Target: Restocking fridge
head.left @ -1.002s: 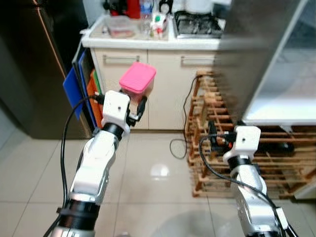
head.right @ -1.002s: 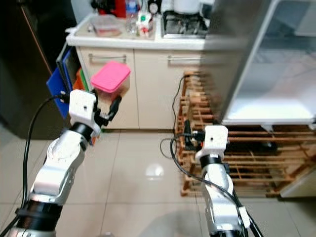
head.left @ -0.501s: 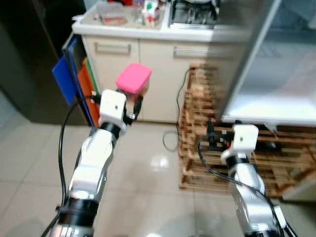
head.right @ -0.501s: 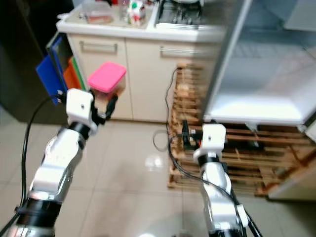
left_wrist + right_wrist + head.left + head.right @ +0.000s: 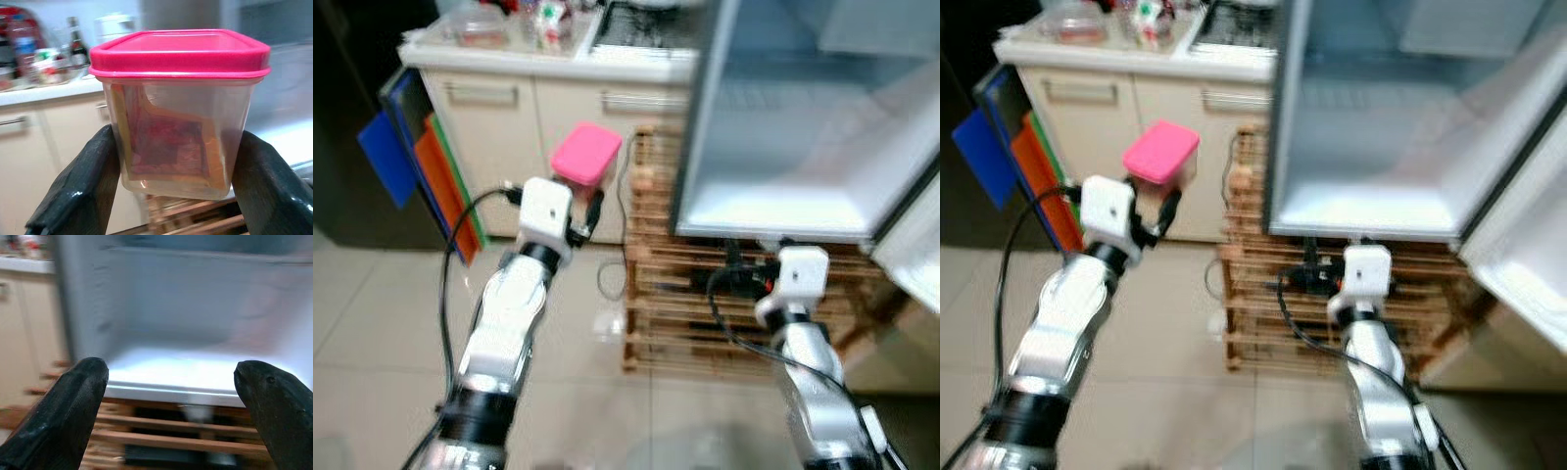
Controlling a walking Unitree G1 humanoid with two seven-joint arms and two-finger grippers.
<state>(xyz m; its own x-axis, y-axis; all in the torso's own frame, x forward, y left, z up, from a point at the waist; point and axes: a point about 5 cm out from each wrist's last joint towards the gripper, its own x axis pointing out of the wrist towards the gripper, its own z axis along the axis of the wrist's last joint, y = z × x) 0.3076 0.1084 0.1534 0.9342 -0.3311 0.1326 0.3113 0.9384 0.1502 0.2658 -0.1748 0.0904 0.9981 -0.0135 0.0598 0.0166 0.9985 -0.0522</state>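
Note:
My left gripper (image 5: 581, 213) is shut on a clear plastic container with a pink lid (image 5: 585, 155), held up in front of the cabinets; in the left wrist view the container (image 5: 178, 112) sits between the two black fingers (image 5: 80, 183) and holds reddish food. The fridge (image 5: 803, 117) stands open at the right, its white shelf (image 5: 773, 211) lit. My right gripper (image 5: 171, 396) is open with nothing between its fingers, and its arm (image 5: 798, 294) is low in front of the fridge.
A wooden pallet rack (image 5: 675, 294) with a black cable lies under the fridge. Beige cabinets (image 5: 489, 108) carry a cluttered counter (image 5: 509, 39) and a stove. Blue and orange boards (image 5: 411, 166) lean at the left. The fridge door (image 5: 911, 255) swings out at the right.
The whole view has swung right, so the open fridge now fills the upper right. The left gripper still holds the pink-lidded container at about the same height.

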